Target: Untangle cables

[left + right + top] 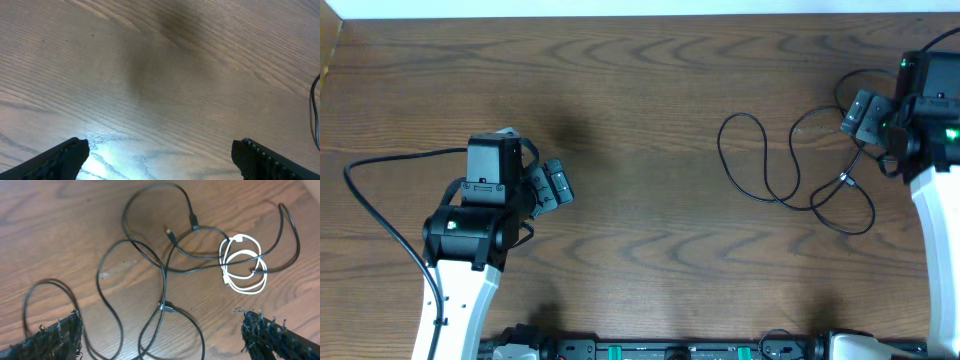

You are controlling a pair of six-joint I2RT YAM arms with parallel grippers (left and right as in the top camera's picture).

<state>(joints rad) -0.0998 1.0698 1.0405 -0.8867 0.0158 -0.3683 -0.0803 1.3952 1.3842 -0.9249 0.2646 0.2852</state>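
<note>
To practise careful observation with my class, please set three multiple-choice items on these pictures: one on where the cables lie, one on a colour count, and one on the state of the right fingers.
1. Seen from overhead, where do the cables lie?
A) beside the left arm
B) at the table's middle
C) beside the right arm

2. How many cables in the right wrist view are white?
A) none
B) one
C) three

3. The right fingers are:
A) open, holding nothing
B) shut on a cable
C) shut with nothing between them

Answers:
1 C, the loops sit on the right arm's side.
2 B, a single white cable lies coiled among the black ones.
3 A, both fingers stand wide apart above the cables.
</note>
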